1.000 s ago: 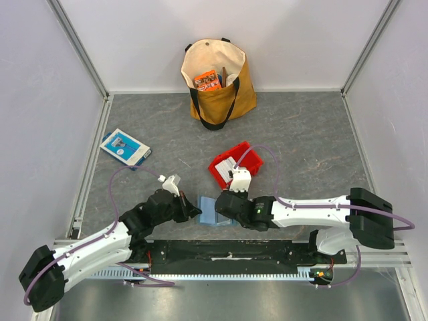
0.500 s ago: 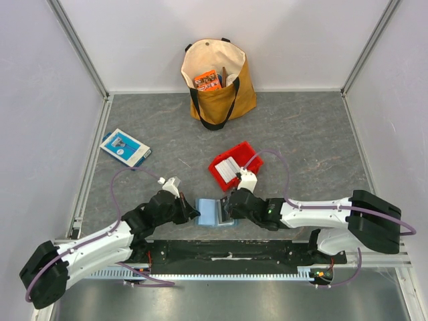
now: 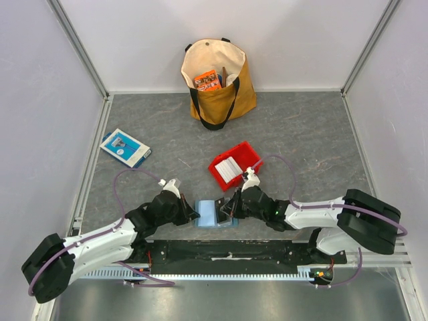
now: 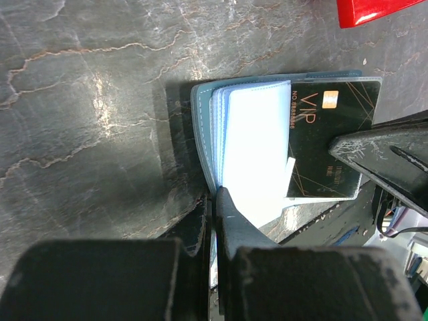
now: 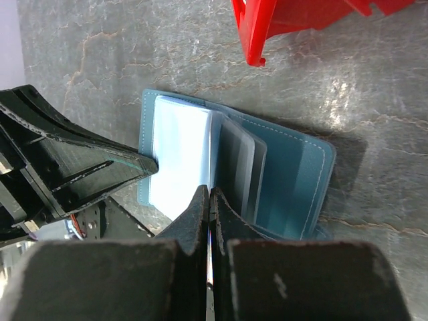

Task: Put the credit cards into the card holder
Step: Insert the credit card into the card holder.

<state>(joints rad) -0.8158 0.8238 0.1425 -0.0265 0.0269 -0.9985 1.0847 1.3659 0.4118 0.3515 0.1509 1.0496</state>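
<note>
The teal card holder [image 3: 208, 214] lies open near the table's front edge, its pale sleeve pages [image 4: 257, 147] fanned up. My left gripper [image 4: 215, 195] is shut on the holder's near edge at its left side. A dark credit card [image 4: 332, 127] with gold VIP lettering lies over the holder's right half, its end against the sleeve pages. My right gripper [image 5: 210, 191] is shut on that card, seen edge-on between its fingers above the teal cover [image 5: 297, 174]. More white credit cards [image 3: 229, 169] sit in the red bin [image 3: 247, 154].
A tan tote bag [image 3: 217, 80] stands at the back wall. A blue-and-white flat box [image 3: 125, 147] lies at the left. The red bin is just behind the right wrist. The black base rail [image 3: 221, 254] runs close in front of the holder.
My right gripper has turned and moved lower over the card holder. The left arm has shifted only slightly.
</note>
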